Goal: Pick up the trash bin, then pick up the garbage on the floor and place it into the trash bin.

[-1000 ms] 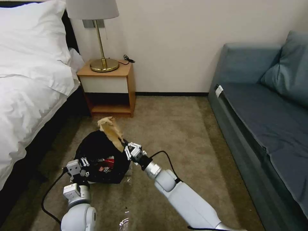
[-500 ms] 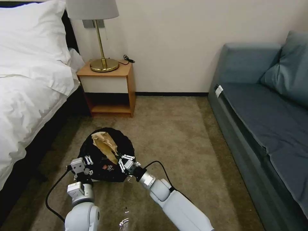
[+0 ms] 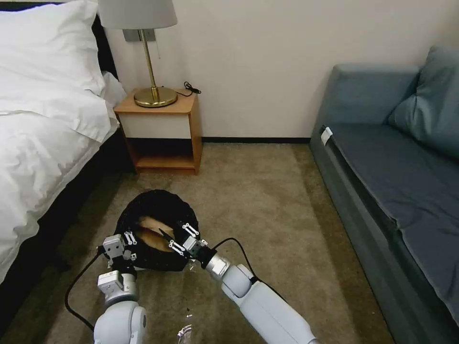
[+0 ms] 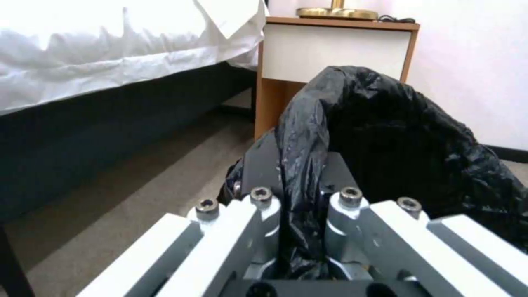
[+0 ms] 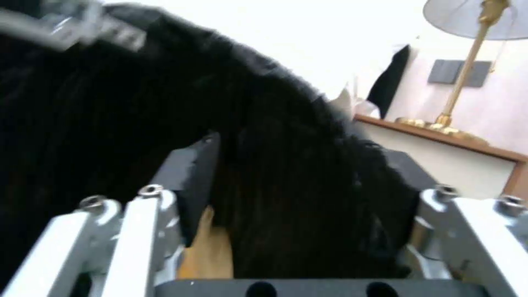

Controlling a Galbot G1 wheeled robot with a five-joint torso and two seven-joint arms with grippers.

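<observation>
Nearest, a small foil scrap [image 3: 184, 332] lies on the carpet [image 3: 267, 210] between the two arms. Left end effector [image 3: 125, 242] sits at the near-left rim of the bin [image 3: 158, 229], fingers [image 4: 264, 165] pinched narrow on the black liner [image 4: 407, 140]; in the left wrist view the plastic is bunched tight between them. Right end effector [image 3: 180, 238] is at the bin's near-right rim, over the mouth, fingers [image 5: 195, 181] spread wide, holding nothing. Tan cardboard scrap [image 3: 152, 231] lies inside the bin, just beside the right fingertips; whether they touch it is unclear. In the right wrist view a tan patch shows close against one finger, with dark liner between the jaws. Bin stands on the carpet, liner draped over its rim; the white shell is mostly hidden by it.

Beyond the bin: bed [image 3: 43, 143] with white bedding along the left, a wooden nightstand [image 3: 160, 131] against the wall carrying a brass lamp [image 3: 153, 71]. Blue sofa [image 3: 392, 167] runs along the right, well apart from the bin.
</observation>
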